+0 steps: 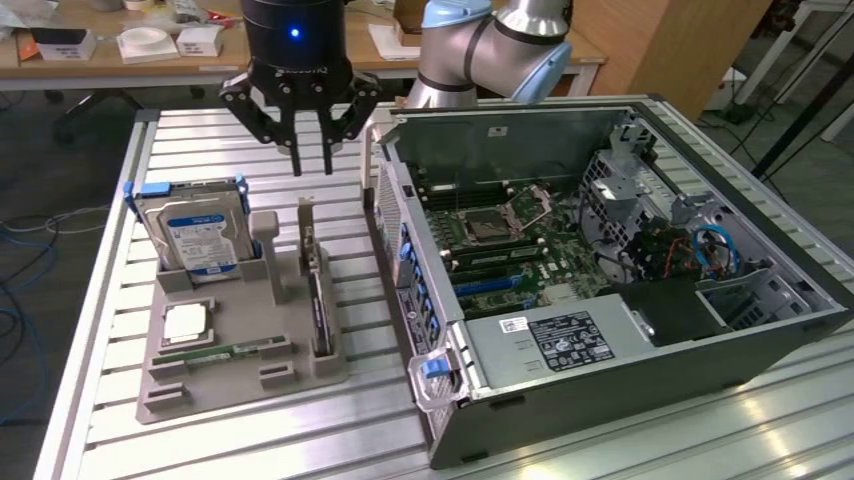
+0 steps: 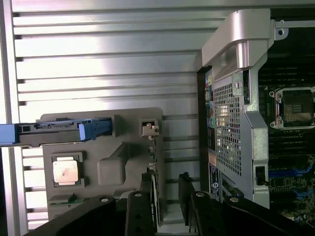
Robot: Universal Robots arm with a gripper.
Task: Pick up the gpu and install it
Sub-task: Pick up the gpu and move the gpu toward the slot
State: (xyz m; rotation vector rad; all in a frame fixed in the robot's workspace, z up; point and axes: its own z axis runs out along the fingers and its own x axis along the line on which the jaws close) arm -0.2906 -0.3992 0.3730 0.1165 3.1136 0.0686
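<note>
One thin, dark gpu (image 1: pixel 318 305) with a silvery end bracket stands on edge in a grey holder (image 1: pixel 200 385), toward the exterior view's left, just beside the open computer case (image 1: pixel 694 350). The gripper (image 1: pixel 311 168) hangs above the card, fingers spread and holding nothing. From the wrist view the card appears edge-on, its narrow top running between the two fingers (image 2: pixel 139 209).

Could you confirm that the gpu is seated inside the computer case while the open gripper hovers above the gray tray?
Not quite: the exterior view shows the gpu standing on edge in the gray tray, not inside the computer case. The open gripper does hover above that tray.
</note>
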